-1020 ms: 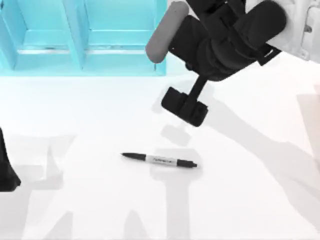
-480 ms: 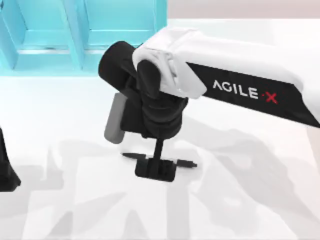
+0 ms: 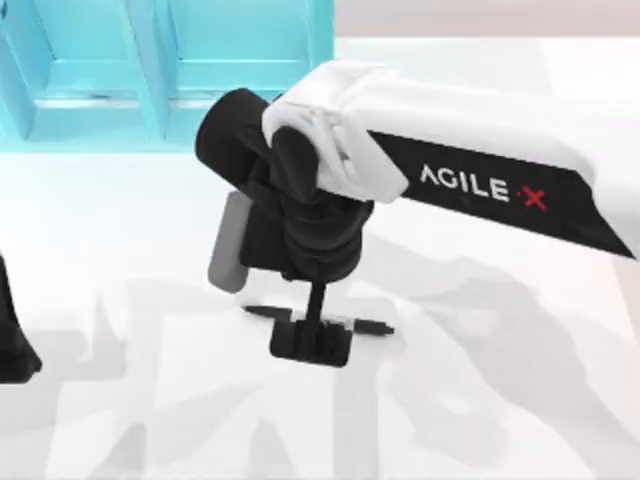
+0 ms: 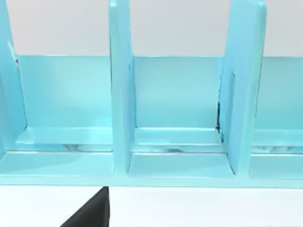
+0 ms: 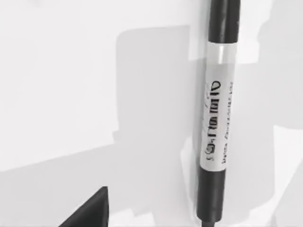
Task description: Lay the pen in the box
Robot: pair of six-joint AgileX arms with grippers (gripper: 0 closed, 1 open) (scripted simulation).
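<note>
Black pen (image 3: 370, 326) lay under the right gripper (image 3: 311, 343), finger spread untellable; an off-centre pinch might roll it

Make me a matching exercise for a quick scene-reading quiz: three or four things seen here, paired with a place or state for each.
Things:
1. pen
2. right gripper
3. left arm
4. box

Places or states:
A. parked at the table's left edge
B. pale blue, divided into compartments, at the far left
C. lying flat on the white table
D. lowered over the pen's middle

Pairs: 1-C, 2-D, 3-A, 4-B
</note>
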